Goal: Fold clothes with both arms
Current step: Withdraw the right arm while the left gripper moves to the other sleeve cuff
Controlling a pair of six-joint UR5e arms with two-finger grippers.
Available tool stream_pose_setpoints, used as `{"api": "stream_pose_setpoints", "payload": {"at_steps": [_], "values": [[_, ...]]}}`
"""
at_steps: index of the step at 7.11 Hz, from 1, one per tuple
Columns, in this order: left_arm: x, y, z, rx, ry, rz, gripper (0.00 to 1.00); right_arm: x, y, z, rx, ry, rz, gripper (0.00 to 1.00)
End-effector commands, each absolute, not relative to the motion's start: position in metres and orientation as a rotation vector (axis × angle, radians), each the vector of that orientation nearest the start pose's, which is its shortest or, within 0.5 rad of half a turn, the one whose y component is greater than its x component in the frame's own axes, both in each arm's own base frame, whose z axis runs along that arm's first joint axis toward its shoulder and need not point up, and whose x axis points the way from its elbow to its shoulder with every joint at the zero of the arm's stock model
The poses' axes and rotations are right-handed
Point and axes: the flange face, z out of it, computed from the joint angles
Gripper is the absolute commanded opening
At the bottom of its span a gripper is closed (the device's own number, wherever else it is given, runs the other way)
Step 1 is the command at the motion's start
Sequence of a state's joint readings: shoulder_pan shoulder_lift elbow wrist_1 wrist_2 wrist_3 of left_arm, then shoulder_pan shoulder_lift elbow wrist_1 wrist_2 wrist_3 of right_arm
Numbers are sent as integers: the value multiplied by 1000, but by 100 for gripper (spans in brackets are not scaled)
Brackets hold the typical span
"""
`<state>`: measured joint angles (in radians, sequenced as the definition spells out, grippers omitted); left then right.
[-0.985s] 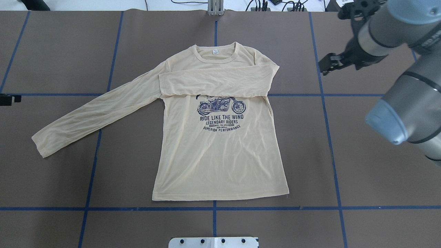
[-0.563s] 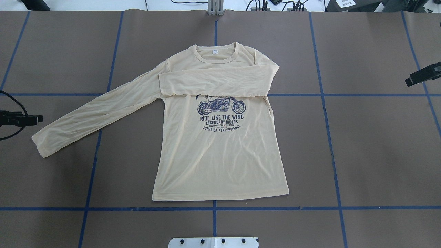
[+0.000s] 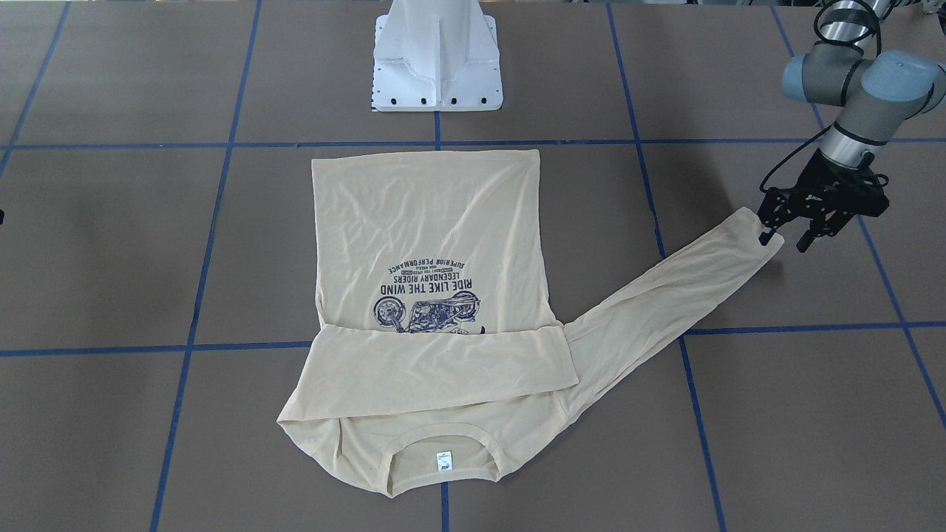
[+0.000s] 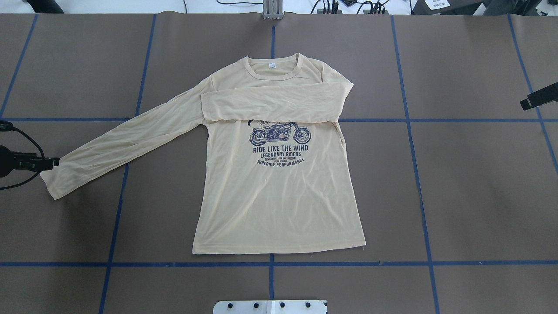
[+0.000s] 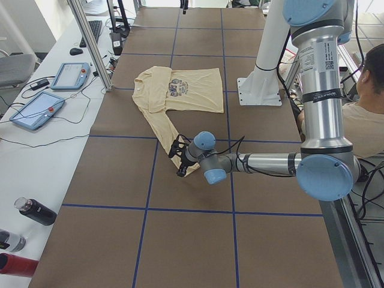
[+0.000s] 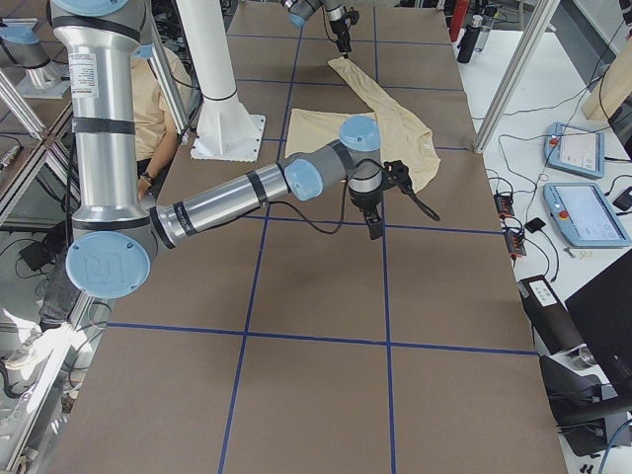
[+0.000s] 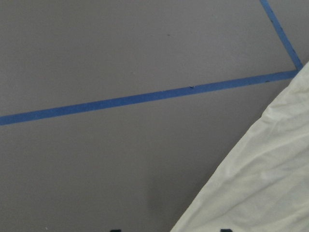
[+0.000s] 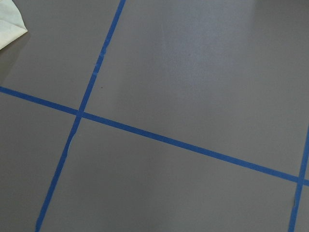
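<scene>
**A:** What sits furthest left in the overhead view?

**B:** The left end effector (image 3: pixel 783 240), low over the desk (image 4: pixel 479 196) at the tip of the outstretched sleeve (image 4: pixel 122 144). Its fingers are spread. In the front-facing view one fingertip sits at the edge of the cuff (image 3: pixel 752 222) and the other hangs just past it, over bare desk. It pinches nothing.

**A:** And its wrist camera?

**B:** Pale cloth fills the lower right corner, and a blue tape line (image 7: pixel 145 96) crosses the desk beyond it.

**A:** Moving right?

**B:** The sleeve slants up to the T-shirt (image 4: pixel 279 196), which lies flat and front up in the middle of the desk, with its collar (image 4: pixel 272 77) on the side away from the robot. The other sleeve (image 4: pixel 270 104) is folded across the chest and covers the top of the navy motorcycle print (image 4: pixel 280 146). The hem stops just short of a tape line.

**A:** And the far right?

**B:** The right end effector (image 4: pixel 539 97) is only partly in view at the edge, well apart from the shirt. Its fingers are spread.
</scene>
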<state>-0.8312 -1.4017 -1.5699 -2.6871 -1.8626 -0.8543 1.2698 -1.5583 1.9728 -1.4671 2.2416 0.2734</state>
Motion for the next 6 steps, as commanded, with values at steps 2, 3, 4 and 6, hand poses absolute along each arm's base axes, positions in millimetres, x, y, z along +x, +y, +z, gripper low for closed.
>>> {"api": "stream_pose_setpoints", "payload": {"at_steps": [2, 3, 4, 6], "values": [[230, -392, 632, 440, 853, 52, 69, -77, -488, 449, 294, -770, -201, 100], [231, -390, 634, 435, 850, 55, 64, -76, -488, 449, 293, -768, -200, 100], [232, -389, 638, 428, 846, 57, 61, -76, -488, 449, 294, -768, -201, 100], [233, -388, 641, 425, 844, 58, 56, -76, -488, 448, 297, -769, -202, 100]]}}
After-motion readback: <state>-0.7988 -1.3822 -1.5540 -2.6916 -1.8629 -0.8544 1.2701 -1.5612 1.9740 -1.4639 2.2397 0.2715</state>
